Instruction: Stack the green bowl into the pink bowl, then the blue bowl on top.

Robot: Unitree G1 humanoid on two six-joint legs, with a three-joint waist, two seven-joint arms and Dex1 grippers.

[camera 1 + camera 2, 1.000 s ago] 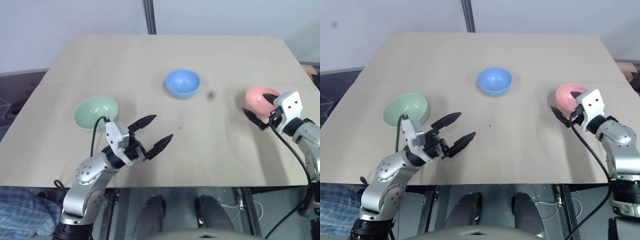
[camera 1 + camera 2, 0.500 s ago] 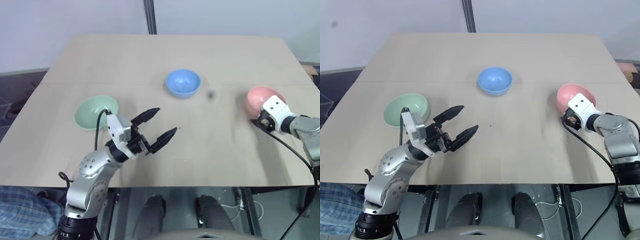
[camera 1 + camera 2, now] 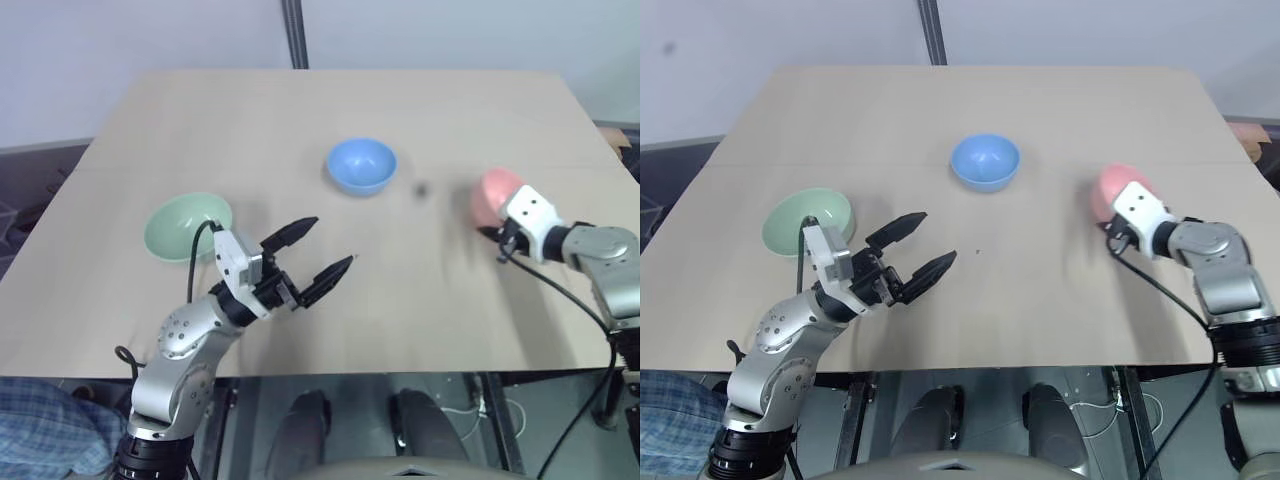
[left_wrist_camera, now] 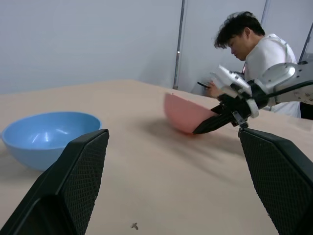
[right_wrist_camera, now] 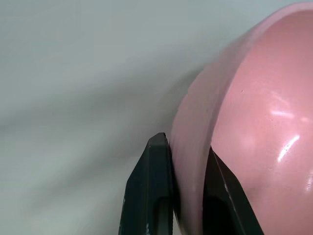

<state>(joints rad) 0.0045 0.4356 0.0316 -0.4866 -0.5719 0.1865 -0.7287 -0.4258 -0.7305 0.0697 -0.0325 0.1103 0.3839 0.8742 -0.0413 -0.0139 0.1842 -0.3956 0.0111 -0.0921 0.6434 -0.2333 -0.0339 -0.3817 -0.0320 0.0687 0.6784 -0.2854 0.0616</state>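
We see the pink bowl [image 5: 244, 122] has tipped up and shifted inward from the table's [image 3: 300, 110] right edge since a second ago. Our right gripper [image 5: 186, 186] now pinches its rim. The smooth salmon bowl sits tilted; our left gripper [image 3: 305, 255] hovers spread wide, empty.

From the head we looked down over the table [image 3: 300, 120]; the right wrist view sat close to the pink bowl [image 4: 183, 113].

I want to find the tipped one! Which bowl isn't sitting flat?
The pink bowl. The right gripper pinches its rim and tilts it, while the blue bowl and green bowl sit flat.
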